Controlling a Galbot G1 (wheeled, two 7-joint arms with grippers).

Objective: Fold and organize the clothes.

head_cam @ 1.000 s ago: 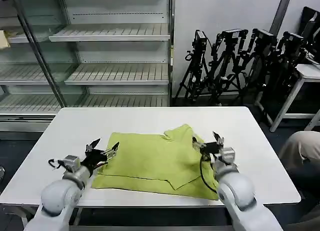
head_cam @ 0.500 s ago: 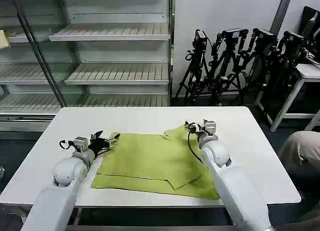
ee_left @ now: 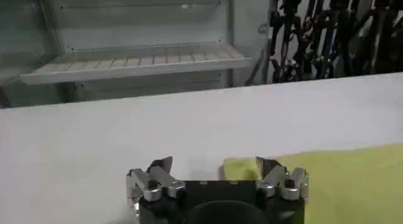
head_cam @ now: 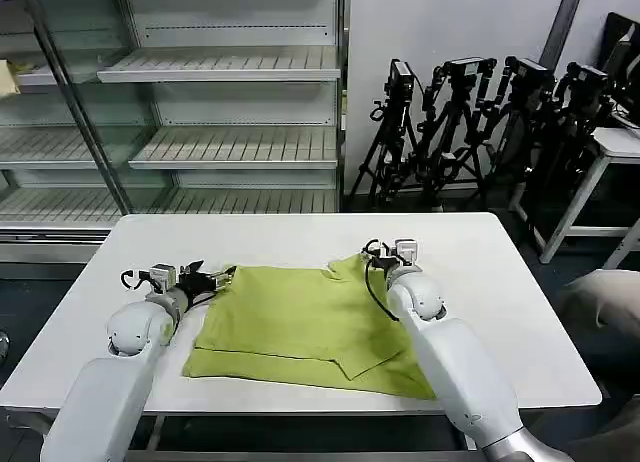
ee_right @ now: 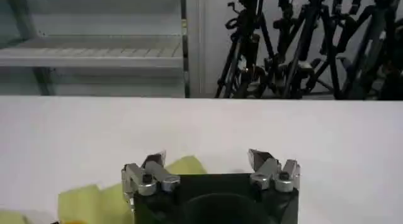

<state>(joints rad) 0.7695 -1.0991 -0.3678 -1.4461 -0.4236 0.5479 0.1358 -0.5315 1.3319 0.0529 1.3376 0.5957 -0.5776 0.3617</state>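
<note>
From the head view, a plain lime-green short-sleeved T-shirt of thin soft fabric point(head_cam: 305, 327) is lying partly folded on the white desk point(head_cam: 480, 252). The left hand point(head_cam: 215, 277) is reaching its far left corner, the right hand point(head_cam: 385, 252) its far right corner, likely to pinch both for a fold.

In the left wrist view, the left hand point(ee_left: 216, 172) is gaping open over the shirt's corner point(ee_left: 340, 181).

In the right wrist view, the right hand point(ee_right: 208, 163) is open too, with the fabric point(ee_right: 101, 203) just beneath.
</note>
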